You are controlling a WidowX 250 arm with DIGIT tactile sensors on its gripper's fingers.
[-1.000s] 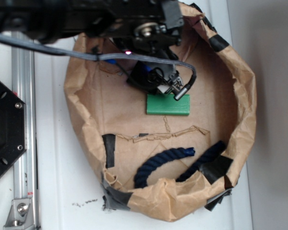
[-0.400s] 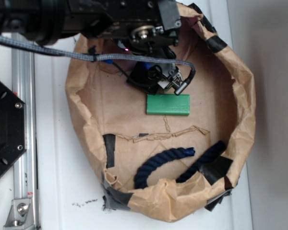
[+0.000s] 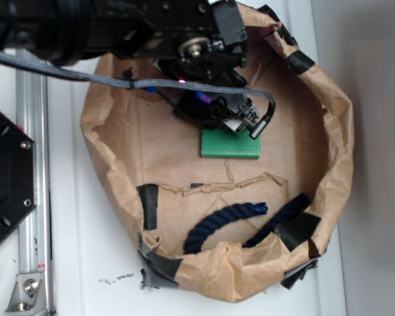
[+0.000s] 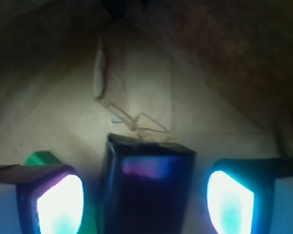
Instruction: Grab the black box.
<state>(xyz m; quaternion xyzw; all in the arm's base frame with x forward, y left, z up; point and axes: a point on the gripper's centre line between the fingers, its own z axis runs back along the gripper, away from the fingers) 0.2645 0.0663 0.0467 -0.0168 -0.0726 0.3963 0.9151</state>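
Only the wrist view shows the gripper (image 4: 145,195) spread around one black box (image 4: 145,183), untouched; overhead, one green block (image 3: 230,147), one rope (image 3: 220,224)

Crumpled matt brown paper basin (image 3: 329,131); glossy, smooth small black box (image 4: 146,190); matt green rectangular plastic block (image 3: 230,149); twisted dark-blue fibre rope (image 3: 217,224); brushed metal rail (image 3: 31,131).
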